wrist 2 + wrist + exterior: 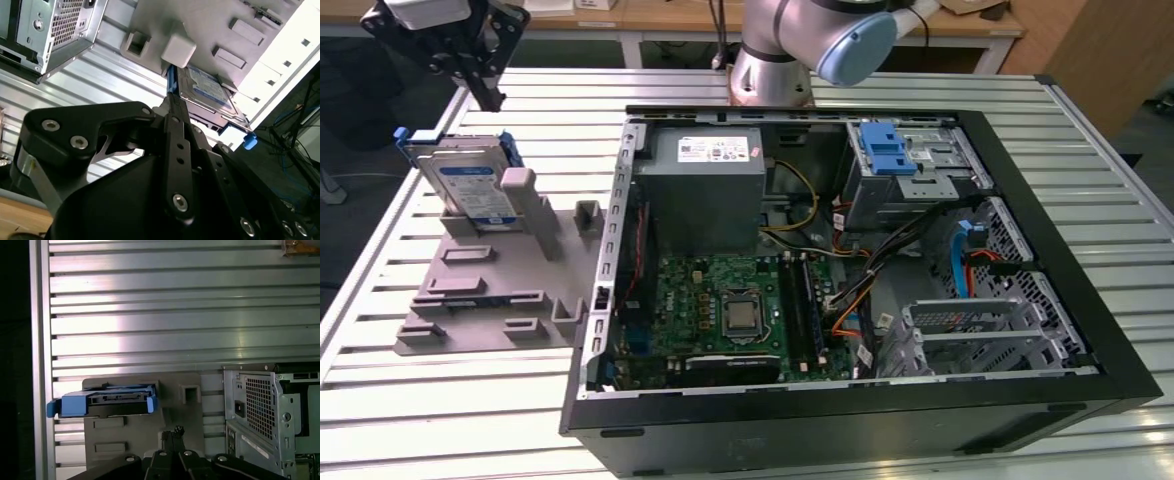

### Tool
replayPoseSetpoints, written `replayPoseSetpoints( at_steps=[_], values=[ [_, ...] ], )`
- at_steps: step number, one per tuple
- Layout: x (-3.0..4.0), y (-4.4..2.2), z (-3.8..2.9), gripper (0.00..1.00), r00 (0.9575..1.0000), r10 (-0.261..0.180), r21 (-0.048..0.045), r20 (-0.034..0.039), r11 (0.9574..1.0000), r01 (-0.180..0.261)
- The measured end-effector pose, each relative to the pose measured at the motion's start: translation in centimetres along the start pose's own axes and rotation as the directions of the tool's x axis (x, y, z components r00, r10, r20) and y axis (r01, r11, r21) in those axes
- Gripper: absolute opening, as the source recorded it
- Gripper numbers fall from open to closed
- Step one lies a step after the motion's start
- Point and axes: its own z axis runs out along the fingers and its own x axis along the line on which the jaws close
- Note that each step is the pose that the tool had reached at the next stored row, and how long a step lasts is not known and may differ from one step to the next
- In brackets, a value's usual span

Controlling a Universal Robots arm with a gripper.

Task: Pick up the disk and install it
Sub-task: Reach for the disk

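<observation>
The disk (464,185) is a silver drive with a blue-and-white label and a blue frame. It stands on edge in a grey holder block (487,300) on the table, at the exterior view's left. My gripper (491,100) hangs in the air above and slightly behind it, clear of it, its black fingers shut together on nothing. In both wrist views the disk (205,85) (107,402) lies just beyond the closed fingertips (170,102) (174,431). The grey drive bay with a blue latch (887,150) sits inside the open computer case (1014,180).
The case lies on its side on the slatted metal table (454,400), showing the motherboard, cables and the grey power supply (707,190). The case's perforated corner (260,410) stands close beside the holder block (192,412). The arm's base rises behind the case.
</observation>
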Motion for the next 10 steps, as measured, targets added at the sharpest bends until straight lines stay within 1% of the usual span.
replayPoseSetpoints(
  at_steps=[7, 10],
  values=[
    [1.14, -0.03, 0.07, 0.11, 1.0, 0.0, 0.0, -0.0001, 1.0, 0.0],
    [1.23, -0.04, 0.08, 0.11, 1.0, 0.0, -0.0001, 0.0, 1.0, 0.0]
  ],
)
